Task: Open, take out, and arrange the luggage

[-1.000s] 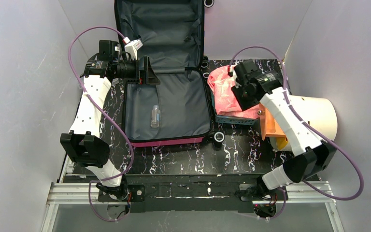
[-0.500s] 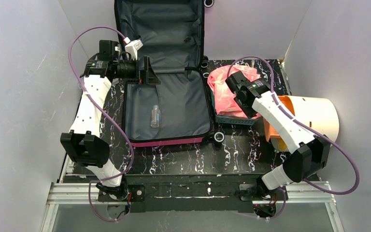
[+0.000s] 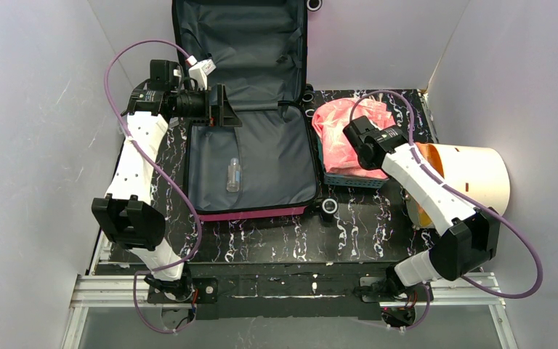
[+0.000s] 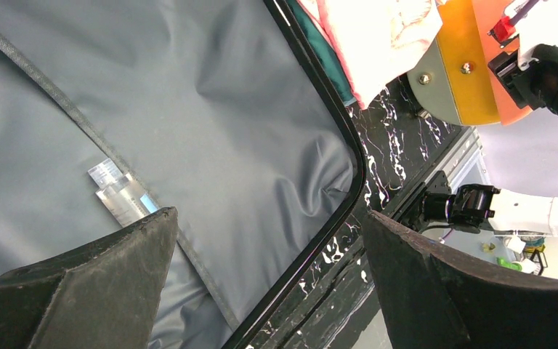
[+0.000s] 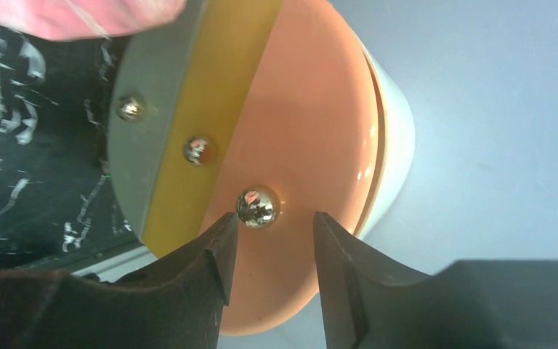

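The hot-pink luggage (image 3: 254,213) lies open on the table, its lid leaning on the back wall. A small clear bottle (image 3: 233,175) lies on the grey lining (image 4: 225,109) and shows again as the bottle (image 4: 120,196) in the left wrist view. My left gripper (image 3: 221,107) hovers open over the grey lining near the lid's hinge, and nothing sits between the left gripper's (image 4: 267,214) fingers. My right gripper (image 3: 363,145) hangs over the pink bag beside the luggage. In its wrist view the right gripper (image 5: 272,225) is open and empty, facing an orange disc.
A pink plastic bag (image 3: 338,131) fills the light-blue basket (image 3: 352,180) right of the luggage. A cream cylinder (image 3: 479,174) lies on its side at the far right; its end (image 5: 305,145) shows orange, yellow and grey layers with a metal knob (image 5: 258,206). White walls enclose the table.
My right gripper has swung right from the basket toward the cylinder's mouth, and its jaws have widened. The left arm has not moved.
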